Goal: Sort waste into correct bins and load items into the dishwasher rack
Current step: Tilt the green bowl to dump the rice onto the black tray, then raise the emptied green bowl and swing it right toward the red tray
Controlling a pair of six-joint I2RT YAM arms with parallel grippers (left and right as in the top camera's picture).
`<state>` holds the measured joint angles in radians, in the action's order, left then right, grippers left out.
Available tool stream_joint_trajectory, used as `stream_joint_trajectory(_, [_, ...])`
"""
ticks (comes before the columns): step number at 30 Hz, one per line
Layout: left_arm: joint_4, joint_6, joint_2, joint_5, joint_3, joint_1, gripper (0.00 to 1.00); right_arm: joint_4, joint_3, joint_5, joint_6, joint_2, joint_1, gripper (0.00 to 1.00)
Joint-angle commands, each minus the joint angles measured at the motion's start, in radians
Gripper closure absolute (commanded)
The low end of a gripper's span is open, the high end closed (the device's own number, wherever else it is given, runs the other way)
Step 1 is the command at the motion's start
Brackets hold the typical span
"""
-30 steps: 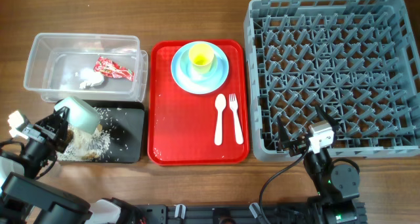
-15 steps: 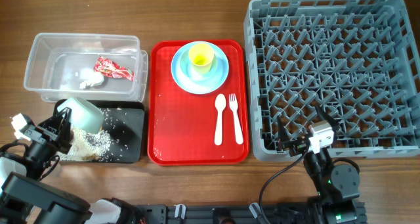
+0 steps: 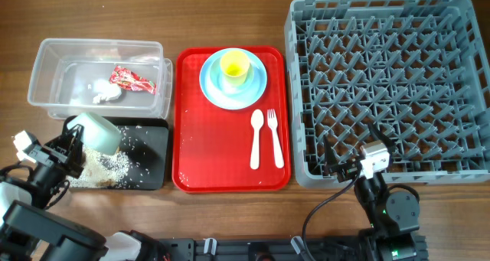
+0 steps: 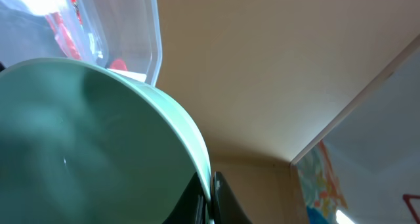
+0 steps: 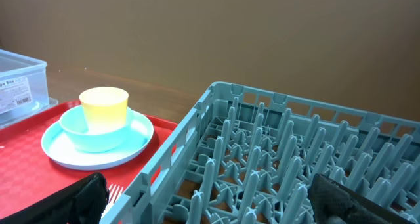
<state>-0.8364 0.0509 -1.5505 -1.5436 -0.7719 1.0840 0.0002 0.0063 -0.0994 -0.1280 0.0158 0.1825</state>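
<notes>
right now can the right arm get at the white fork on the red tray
Probably yes. The right gripper is open and empty by the front corner of the dishwasher rack; the white fork lies uncovered on the red tray next to that corner.

Bare red tray (image 3: 207, 146) surface left of spoon (image 3: 256, 138) and fork (image 3: 274, 138); upright pegs (image 3: 383, 77) thick across the grey rack (image 3: 293, 100) floor.

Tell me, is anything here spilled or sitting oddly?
Yes. The pale green bowl is tipped on its side over the black tray, gripped at its rim by the left end effector. Crumbly food scraps lie scattered across the tray beneath it. Nothing else stands out.
</notes>
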Motion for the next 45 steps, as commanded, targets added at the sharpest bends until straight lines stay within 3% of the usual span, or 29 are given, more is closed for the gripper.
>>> stream_joint_trajectory(1, [0.006, 0.023, 0.053, -0.026, -0.014, -0.071, 0.96, 0.005, -0.001, 0.006, -0.003, -0.002, -0.002, 0.0])
stream_joint_trajectory(12, [0.027, -0.1, 0.186, 0.154, -0.047, -0.206, 0.96, 0.005, -0.001, 0.006, -0.003, -0.002, -0.002, 0.0])
stream_joint_trajectory(21, [0.153, -0.353, 0.367, 0.399, -0.047, -0.371, 0.96, 0.005, -0.001, 0.006, -0.003, -0.002, -0.002, 0.0])
stream_joint_trajectory(28, [0.23, -0.512, 0.539, 0.702, -0.047, -0.631, 0.96, 0.005, -0.001, 0.006, -0.003, -0.002, -0.002, 0.01])
stream_joint_trajectory(38, [0.251, -0.57, 0.581, 1.124, -0.047, -1.108, 0.96, 0.005, -0.001, 0.006, -0.003, -0.002, -0.002, 0.0])
stream_joint_trajectory(45, [0.253, -0.591, 0.55, 1.239, -0.047, -1.285, 0.96, 0.005, -0.001, 0.006, -0.003, -0.002, -0.002, 0.0])
